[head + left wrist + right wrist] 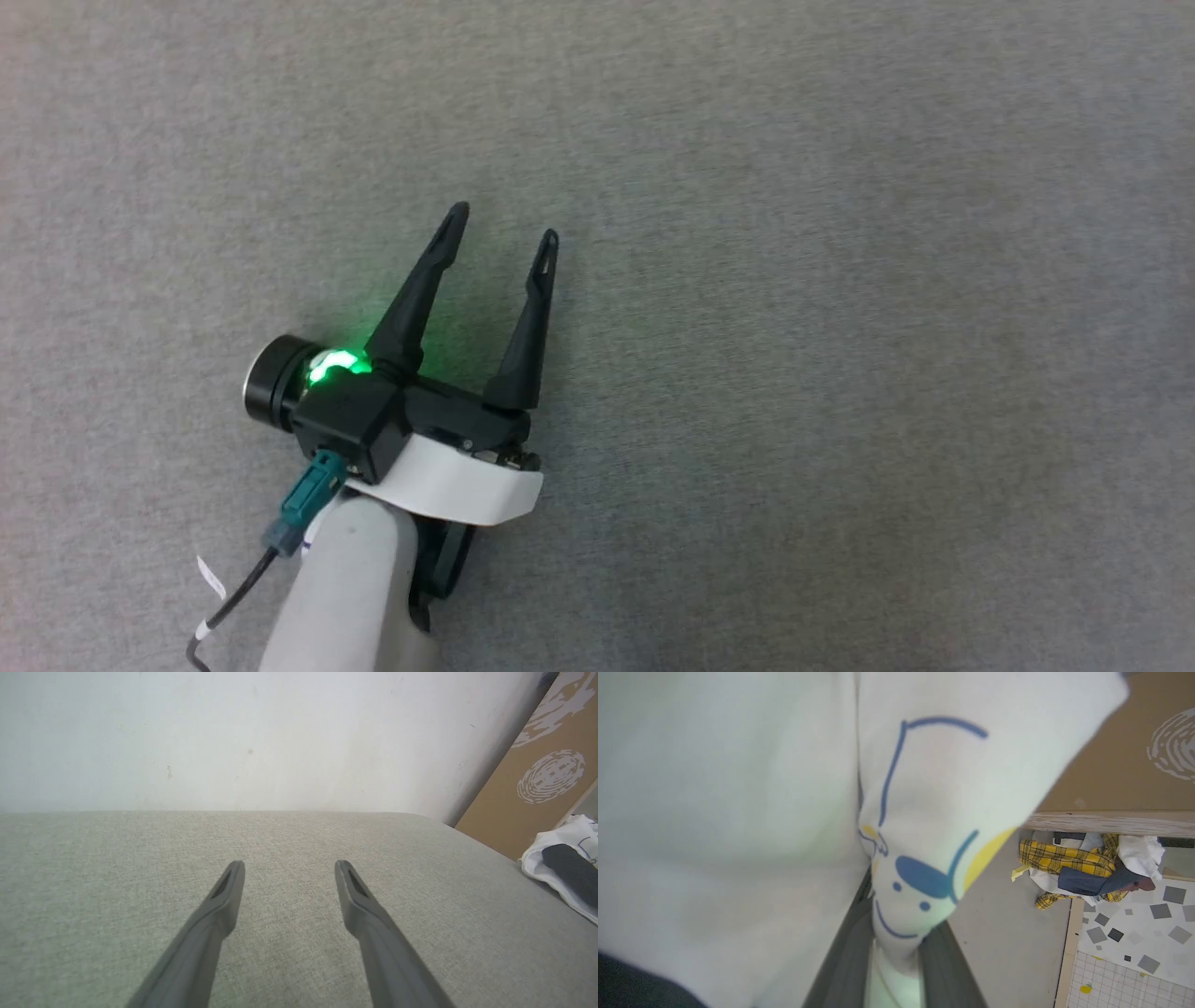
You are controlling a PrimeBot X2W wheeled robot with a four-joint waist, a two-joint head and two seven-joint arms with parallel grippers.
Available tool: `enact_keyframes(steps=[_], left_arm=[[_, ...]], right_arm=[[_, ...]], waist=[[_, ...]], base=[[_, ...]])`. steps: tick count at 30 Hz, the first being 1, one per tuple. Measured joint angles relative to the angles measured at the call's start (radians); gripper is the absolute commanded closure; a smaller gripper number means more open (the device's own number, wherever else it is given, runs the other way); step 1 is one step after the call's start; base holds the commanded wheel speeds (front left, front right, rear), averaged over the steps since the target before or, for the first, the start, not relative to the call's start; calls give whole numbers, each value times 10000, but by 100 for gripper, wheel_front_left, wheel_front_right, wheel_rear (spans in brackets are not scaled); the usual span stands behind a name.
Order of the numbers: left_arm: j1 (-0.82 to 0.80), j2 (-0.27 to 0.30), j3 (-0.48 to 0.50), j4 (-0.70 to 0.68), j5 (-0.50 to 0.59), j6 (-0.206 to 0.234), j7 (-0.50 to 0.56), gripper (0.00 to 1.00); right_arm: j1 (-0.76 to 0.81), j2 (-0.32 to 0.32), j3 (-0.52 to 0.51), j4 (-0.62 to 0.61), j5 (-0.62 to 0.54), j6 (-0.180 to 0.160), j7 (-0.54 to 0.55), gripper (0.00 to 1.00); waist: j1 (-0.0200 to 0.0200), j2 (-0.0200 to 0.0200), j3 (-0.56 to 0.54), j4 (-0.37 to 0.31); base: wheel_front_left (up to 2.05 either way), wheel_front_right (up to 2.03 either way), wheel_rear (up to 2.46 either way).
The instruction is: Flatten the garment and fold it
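Garment point(738, 788) bunched, axis unclear (right end effector point(896, 956) clamped).

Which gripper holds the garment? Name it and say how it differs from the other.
The right gripper: the garment, white printed cloth, is clamped between its fingers. The left gripper is open above the grey surface, holding nothing.

Left gripper point(504, 224) hovers or rests (can't tell which) on the grey fabric surface point(840, 280), lower left of the view, fingers spread apart w/ bare fabric showing btwn them, tips pointing up and a bit right. Green light point(334, 364) glows at the base of the left finger, next to a round black-and-silver cap point(273, 383); a white band point(457, 483) wraps the wrist. Teal connector point(303, 509) w/ a dark cable point(229, 607) plugs in beside the pale forearm point(345, 597), which runs off the bottom edge.
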Motion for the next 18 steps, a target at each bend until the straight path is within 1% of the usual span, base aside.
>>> enact_keyframes(steps=[3,4,5,6,12,15,18], left_arm=[[-66,-44,-17,-23,0,-63,-35,0],[-71,-50,-15,-21,0,-63,-44,0],[-72,-56,-13,-4,0,-63,-59,0],[-72,-59,-10,29,0,-63,-67,0],[4,-46,121,472,-59,-63,-56,0],[360,-36,307,717,-111,-50,-54,0],[824,-35,525,802,-221,42,-54,0]], right_arm=[[-114,140,-119,368,-217,0,-339,100],[-156,157,-86,464,-360,0,-460,82],[-208,188,-82,560,-476,0,-487,13],[-255,244,-90,631,-577,0,-495,0],[-643,309,-86,997,-727,2,-953,0],[-984,339,4,738,-719,0,-1103,0],[-1264,548,84,259,-679,0,-1220,0]], waist=[[0,0,91,117],[0,0,108,140],[1,0,106,151],[0,0,84,156],[1,0,-399,157],[1,0,-851,133],[0,0,-1405,86]], base=[[0,0,0],[0,0,0],[0,0,0],[0,0,0],[0,0,0],[0,0,0],[0,0,0]])
